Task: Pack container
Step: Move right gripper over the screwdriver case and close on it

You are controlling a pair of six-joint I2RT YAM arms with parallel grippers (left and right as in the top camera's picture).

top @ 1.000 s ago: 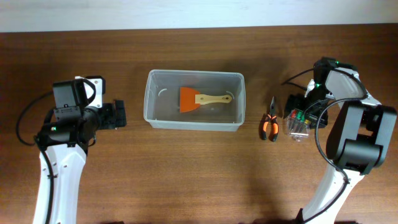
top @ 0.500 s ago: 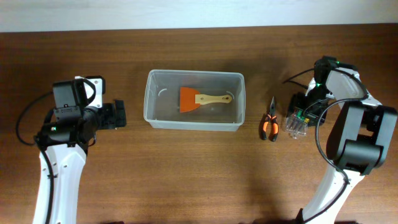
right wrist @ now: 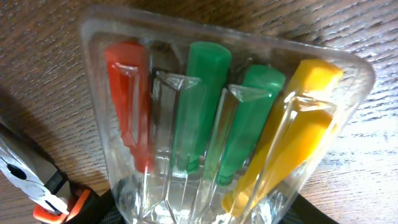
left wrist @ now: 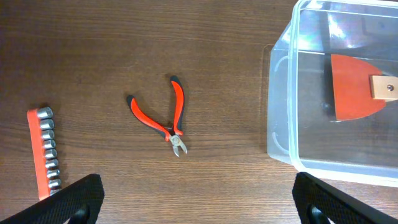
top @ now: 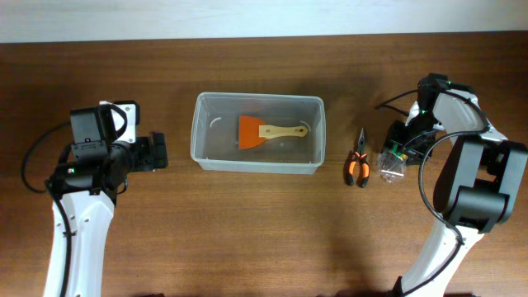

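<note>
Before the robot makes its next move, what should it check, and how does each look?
1. Large clear frosted plastic tub has room: ok, only an orange scraper with wooden handle inside.
2. Right gripper at the small clear packet of coloured screwdrivers: ok.
3. Grip on that packet firm: cannot tell.
4. Orange-and-black-handled pliers apart from the packet: ok, but close.
5. Left gripper open and empty: ok.

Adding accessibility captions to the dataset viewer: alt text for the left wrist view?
Small red-handled cutters lie on a dark wooden table, ahead of the open left gripper. At left is an orange strip of sockets; at right, the clear container holds an orange scraper.
</note>
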